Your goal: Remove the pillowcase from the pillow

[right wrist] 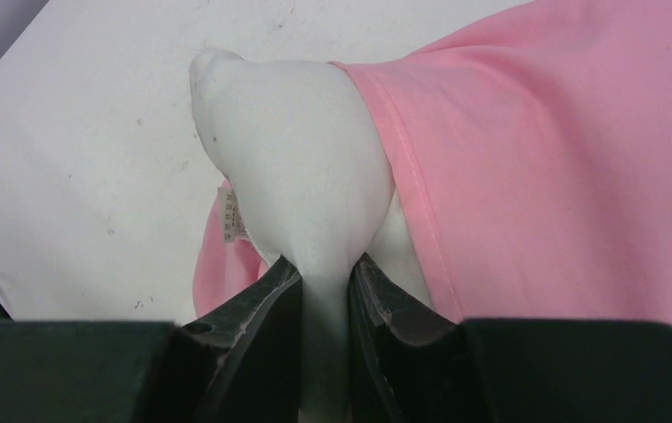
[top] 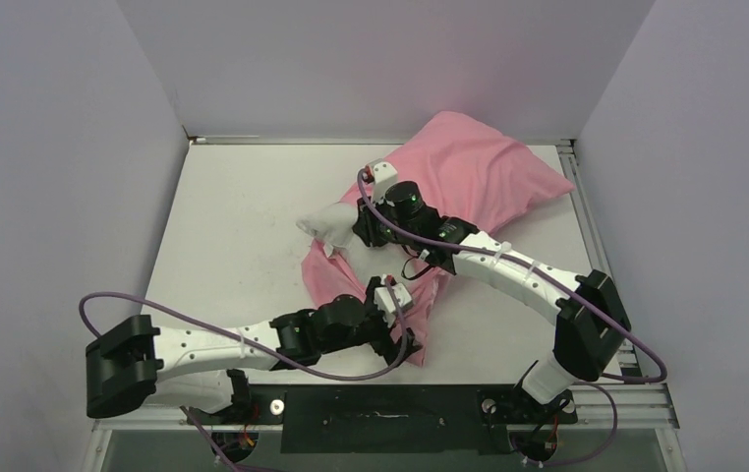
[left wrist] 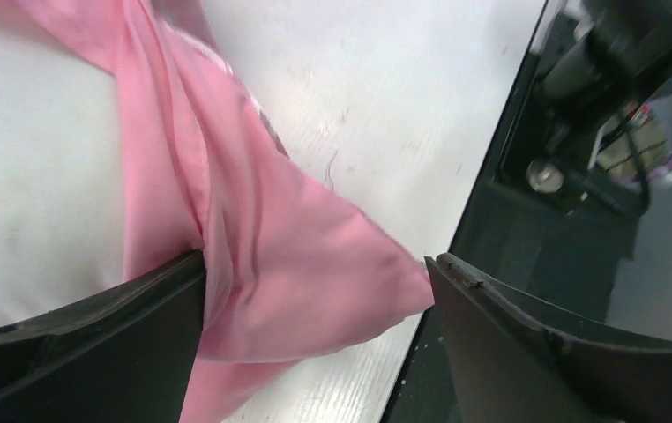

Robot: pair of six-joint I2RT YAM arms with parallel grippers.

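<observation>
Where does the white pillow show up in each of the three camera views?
Top external: the pillow pokes out as a white corner left of centre.
Left wrist: it fills the left side.
Right wrist: its corner sits centre, pinched by the right gripper.
Shared landmark: the pillowcase, pink in all three.
</observation>
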